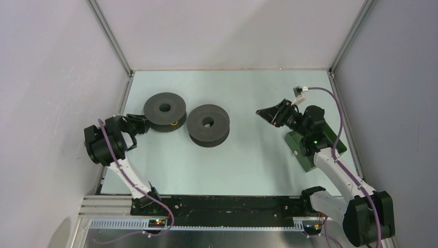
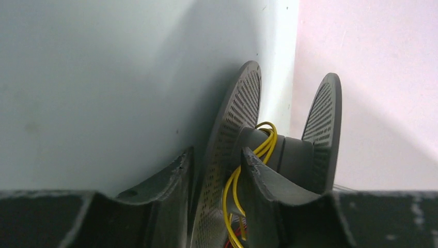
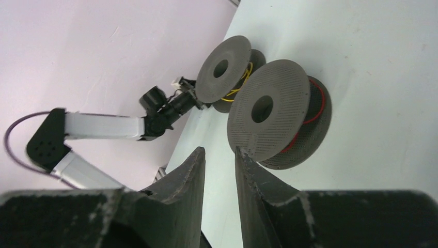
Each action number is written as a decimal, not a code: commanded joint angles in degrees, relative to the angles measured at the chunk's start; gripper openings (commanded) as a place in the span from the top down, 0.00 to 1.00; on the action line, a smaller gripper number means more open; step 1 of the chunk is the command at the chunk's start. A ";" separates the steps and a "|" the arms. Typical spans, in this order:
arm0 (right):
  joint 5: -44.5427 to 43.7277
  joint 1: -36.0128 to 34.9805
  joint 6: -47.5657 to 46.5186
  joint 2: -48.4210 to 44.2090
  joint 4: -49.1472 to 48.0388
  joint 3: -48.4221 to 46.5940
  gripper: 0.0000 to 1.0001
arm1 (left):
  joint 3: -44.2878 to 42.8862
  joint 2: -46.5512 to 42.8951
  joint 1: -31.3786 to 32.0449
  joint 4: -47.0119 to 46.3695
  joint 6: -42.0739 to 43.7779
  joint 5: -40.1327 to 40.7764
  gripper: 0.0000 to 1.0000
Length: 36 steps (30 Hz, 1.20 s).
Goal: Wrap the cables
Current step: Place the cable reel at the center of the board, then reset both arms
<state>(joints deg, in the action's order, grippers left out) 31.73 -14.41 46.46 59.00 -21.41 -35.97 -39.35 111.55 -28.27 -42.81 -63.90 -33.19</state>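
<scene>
Dark grey spools sit side by side on the pale surface (image 1: pixel 248 165), each carrying one of the cables. The left spool (image 1: pixel 165 111) has the yellow cable (image 2: pixel 269 142) looped loosely round its core between the two perforated flanges, a few strands bulging outward. The middle spool (image 1: pixel 208 124) holds the red cable (image 3: pixel 309 119), wound in the gap between its flanges.

The left gripper (image 1: pixel 143 123) is at the left spool's left side. Its fingers (image 2: pixel 173 181) stand apart astride the edge of one flange, one of them inside the channel just beside the yellow strands. The right gripper (image 3: pixel 219 150) is well apart from both spools, its fingers slightly parted around nothing. Its arm reaches over a green block (image 1: pixel 297 150).
</scene>
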 commanded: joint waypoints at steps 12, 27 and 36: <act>-7.36 2.83 -11.12 -0.82 11.61 -1.64 0.69 | 15.58 -35.16 1.65 28.10 11.77 24.92 0.53; -25.32 -6.93 -26.02 -8.43 42.24 -18.50 0.01 | -0.72 -81.57 27.64 55.23 42.30 21.39 0.07; -23.88 -11.91 -23.68 -16.08 46.70 -19.21 0.00 | 0.09 -91.87 33.63 55.30 44.29 1.42 0.00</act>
<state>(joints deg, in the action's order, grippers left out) 10.39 -24.47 22.63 44.14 21.37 -53.49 -39.55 21.89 2.46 11.49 -22.79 -21.54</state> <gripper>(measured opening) 0.993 0.995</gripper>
